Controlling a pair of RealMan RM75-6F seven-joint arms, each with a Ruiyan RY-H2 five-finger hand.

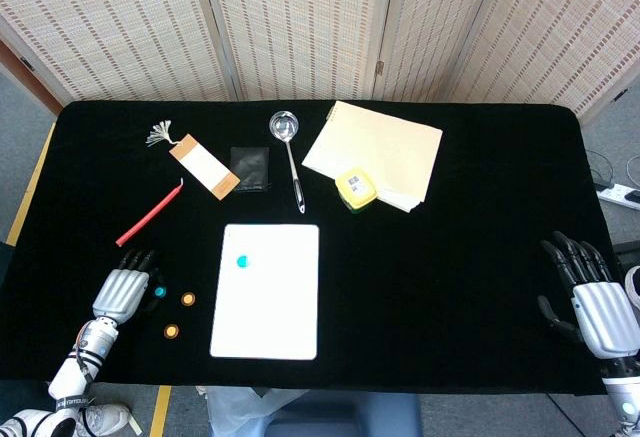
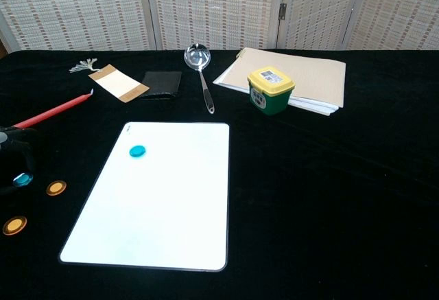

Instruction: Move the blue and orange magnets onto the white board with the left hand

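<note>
Head view, left hand (image 1: 122, 294)?
Down at the near left corner of the surface (image 1: 470, 257), palm down, pointing toward the far side.

Grasping anything?
Cannot tell. Touching or nearly touching a blue magnet (image 1: 159, 292) at the thumb side. In the chest view, seen only as dark fingers (image 2: 15, 150) at the left edge, curving around that magnet (image 2: 22, 179); pinched or merely beside it, impossible to say.

Second blue magnet?
On the board (image 1: 270, 307) already, near its far left corner (image 1: 241, 261).

Orange magnets?
Both off the board, on the black cloth between hand and board. Nearer one to the hand (image 1: 188, 299) just beside the blue one; other orange one (image 1: 171, 331) closer to the front edge. Neither touched.

Right hand (image 1: 590, 297)?
Released, fingers apart, nothing in it, hovering at the near right corner, well away from the board.

Anything else nearby?
Red stick (image 1: 150, 214) lying slantwise beyond the left hand. Further back: bookmark (image 1: 203, 168), ladle (image 1: 292, 157), yellow tub (image 1: 355, 188) against a folder (image 1: 375, 147).
</note>
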